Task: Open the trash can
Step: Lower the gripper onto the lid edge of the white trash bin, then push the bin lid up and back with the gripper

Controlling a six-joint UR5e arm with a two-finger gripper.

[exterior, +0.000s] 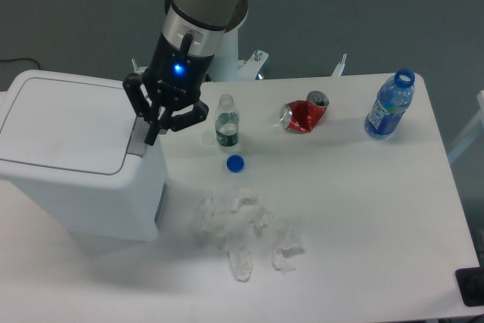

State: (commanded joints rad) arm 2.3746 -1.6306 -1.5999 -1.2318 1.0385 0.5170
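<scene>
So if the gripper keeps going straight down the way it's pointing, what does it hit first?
Most likely the grey push tab on the trash can; the gripper sits right over it, though depth is hard to judge.

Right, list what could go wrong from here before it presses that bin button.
The pincer sits at the right edge of the trash can, over its grey push-button tab; a slightly off press could slip off the tab and miss. The lid looks shut, so it may swing up against the arm. The small uncapped bottle stands close beside the pincer and could be toppled.

Pincer [151, 137] over trash can [76, 160] tab
</scene>
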